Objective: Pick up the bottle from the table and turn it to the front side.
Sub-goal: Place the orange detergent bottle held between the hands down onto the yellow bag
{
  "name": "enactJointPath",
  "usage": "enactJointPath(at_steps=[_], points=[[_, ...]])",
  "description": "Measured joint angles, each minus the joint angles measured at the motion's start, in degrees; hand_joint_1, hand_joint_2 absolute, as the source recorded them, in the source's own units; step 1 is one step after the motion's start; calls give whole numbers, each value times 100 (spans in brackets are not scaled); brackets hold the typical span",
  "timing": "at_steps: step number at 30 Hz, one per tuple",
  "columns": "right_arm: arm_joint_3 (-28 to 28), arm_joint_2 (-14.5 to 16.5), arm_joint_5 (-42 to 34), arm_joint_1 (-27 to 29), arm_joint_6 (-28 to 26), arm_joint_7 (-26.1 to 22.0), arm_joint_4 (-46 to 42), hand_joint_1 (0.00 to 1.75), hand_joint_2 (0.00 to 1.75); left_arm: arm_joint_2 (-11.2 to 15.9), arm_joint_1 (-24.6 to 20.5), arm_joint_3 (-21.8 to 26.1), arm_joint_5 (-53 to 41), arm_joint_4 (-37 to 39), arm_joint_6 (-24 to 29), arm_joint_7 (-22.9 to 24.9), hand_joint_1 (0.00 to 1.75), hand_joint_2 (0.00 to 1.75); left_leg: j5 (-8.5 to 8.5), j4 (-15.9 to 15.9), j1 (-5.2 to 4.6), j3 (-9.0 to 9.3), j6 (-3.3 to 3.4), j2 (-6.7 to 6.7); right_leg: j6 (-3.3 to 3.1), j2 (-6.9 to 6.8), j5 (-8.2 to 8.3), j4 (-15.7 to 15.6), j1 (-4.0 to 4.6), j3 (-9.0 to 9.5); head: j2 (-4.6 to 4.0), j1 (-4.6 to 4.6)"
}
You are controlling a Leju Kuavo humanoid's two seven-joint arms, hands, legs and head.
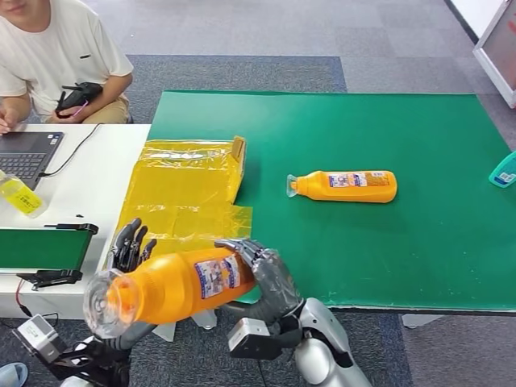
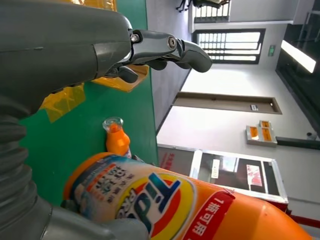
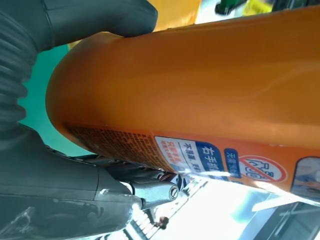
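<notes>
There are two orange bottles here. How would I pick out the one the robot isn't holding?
Look at the green mat covering the table. Near its middle an orange bottle lies on its side, clear cap towards the yellow plastic bags. Unlike the held bottle, gripped by the right hand, nothing touches it.

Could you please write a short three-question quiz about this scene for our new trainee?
1. True or false: the held orange bottle rests on the green mat.
2. Which hand grips the held bottle's base end? A) left hand B) right hand
3. Fill in: the second orange bottle lies on its ____ on the mat.

Key: 1 false, it is lifted; 2 B; 3 side.
</notes>
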Motion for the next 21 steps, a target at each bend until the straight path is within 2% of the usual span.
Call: enactJointPath(at_steps=[11,21], points=[[304,19,19,-113,-212,98,554,175,175,378,-77,-337,-380,101,171,-19,0,175,0,0,0,0,-1,0,0,0,0,0,0,-2,0,-1],[342,65,102,-423,-320,138,1283,175,175,817,-321,-1340,-1017,204,560,-26,0,175,2,0,0,-2,-2,0,-2,1,2,1,0,-2,0,0]])
